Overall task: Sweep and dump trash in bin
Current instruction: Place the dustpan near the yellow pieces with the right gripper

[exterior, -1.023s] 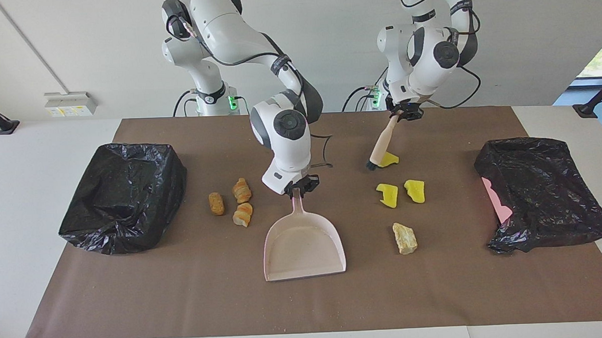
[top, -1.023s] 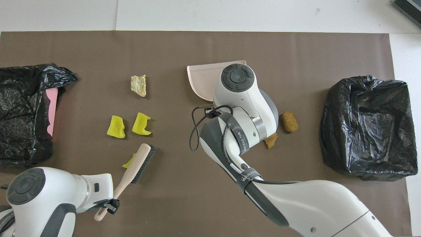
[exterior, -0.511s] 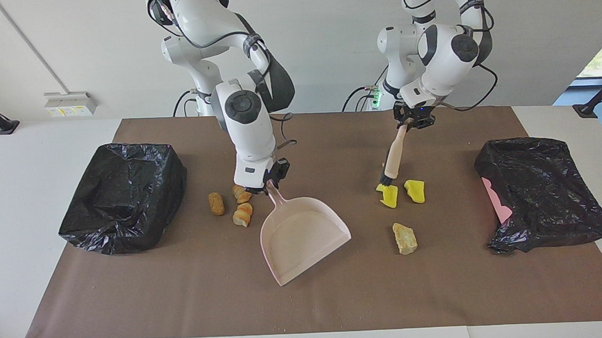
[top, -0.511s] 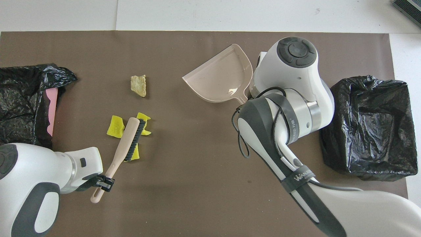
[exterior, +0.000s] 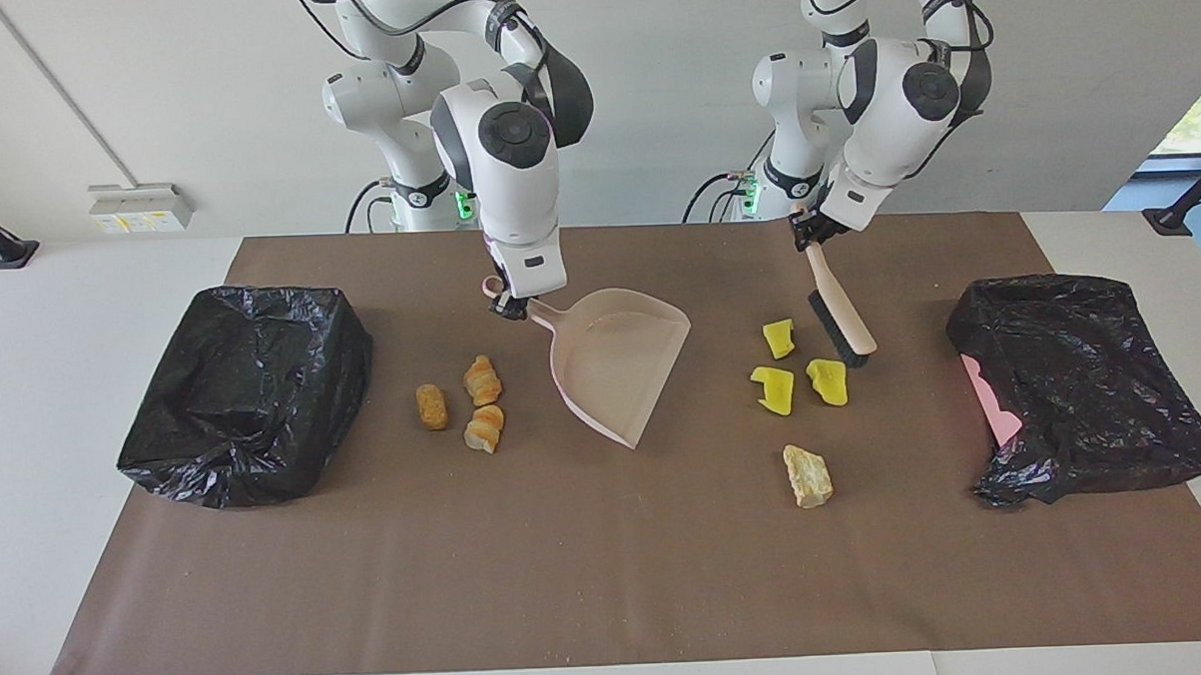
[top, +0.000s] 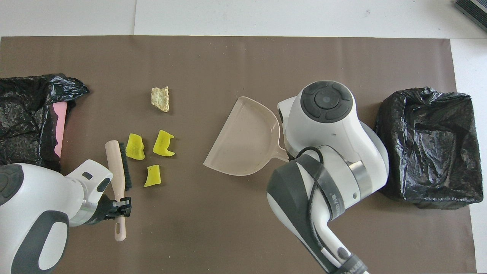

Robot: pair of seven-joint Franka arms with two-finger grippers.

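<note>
A brown mat covers most of my white table, with a plain wall above the arm bases. My left gripper is clenched on the handle of the hand brush, which slants down with its bristles by the three yellow chunks, on their side toward the left arm's end of the table. My right gripper is clamped on the handle of the pink dustpan, which hangs tilted over the mat's middle, its open lip toward the yellow pieces.

The rest of the trash lies loose on the mat: the pale beige lump farther from the robots than the yellow cluster, and the brown nugget with two orange-striped bread pieces toward the right arm's end.

My worry is the gap. The pan is well apart from the yellow chunks and looks lifted, so a brush stroke now would likely scatter them or send them under the lip. The brush could also skip over the pieces.

Two bins lined with black bags sit at the ends: the one at the right arm's end and the slumped one at the left arm's end, pink showing at its side. I cannot see trash in either. The dustpan holds none.
</note>
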